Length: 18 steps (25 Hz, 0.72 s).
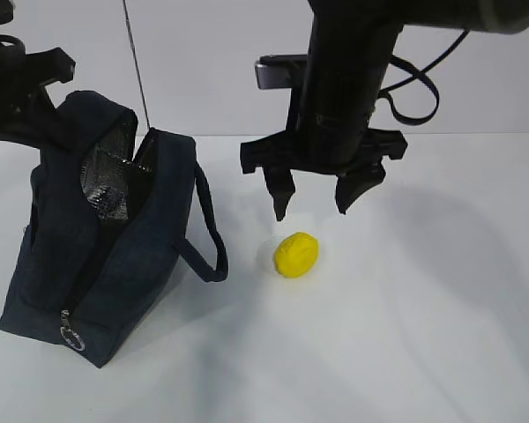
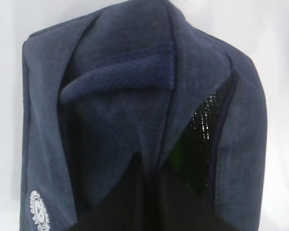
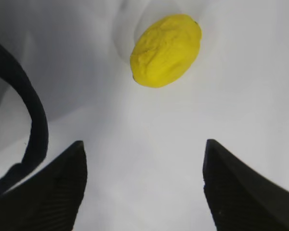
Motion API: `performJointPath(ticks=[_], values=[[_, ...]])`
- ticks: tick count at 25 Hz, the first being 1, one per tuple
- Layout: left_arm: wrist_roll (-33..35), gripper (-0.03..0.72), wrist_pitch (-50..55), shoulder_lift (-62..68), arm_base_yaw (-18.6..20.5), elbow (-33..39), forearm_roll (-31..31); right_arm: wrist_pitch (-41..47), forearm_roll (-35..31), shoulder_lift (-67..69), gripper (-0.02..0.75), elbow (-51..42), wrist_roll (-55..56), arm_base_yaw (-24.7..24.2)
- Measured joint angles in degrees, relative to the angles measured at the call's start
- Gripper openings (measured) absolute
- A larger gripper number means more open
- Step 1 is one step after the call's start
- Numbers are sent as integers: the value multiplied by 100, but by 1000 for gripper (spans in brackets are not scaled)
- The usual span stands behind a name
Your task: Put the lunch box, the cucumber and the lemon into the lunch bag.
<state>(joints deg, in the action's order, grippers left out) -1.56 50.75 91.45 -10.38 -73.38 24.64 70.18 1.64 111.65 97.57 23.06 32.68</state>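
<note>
Hovering over the white surface [image 1: 423, 335], our right claw [image 1: 316, 208] hangs with its two black fingers spread wide and holding nothing. We note the small bright yellow oval lemon [image 1: 296, 254] lying on the surface just below and slightly forward of the gap; in the right wrist view the lemon [image 3: 166, 50] sits ahead of the fingertips [image 3: 62, 183], its long axis slanted across the claw's opening line. We judge the right arm far nearer than the left. Skin looks dimpled, matte, unbruised. The dark navy fabric lunch bag [image 1: 115, 264] stands open to the left, silver lining showing; our left claw is shut at its top edge.
</note>
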Motion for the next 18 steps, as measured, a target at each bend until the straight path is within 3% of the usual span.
performJointPath(ticks=[10,18], values=[[156,-7,-8,0,0,0,-26,-1622,-214,0,568,-1031,1702,-71],[187,-7,-84,0,0,0,-26,-1923,-288,421,568,-1052,2077,-254]])
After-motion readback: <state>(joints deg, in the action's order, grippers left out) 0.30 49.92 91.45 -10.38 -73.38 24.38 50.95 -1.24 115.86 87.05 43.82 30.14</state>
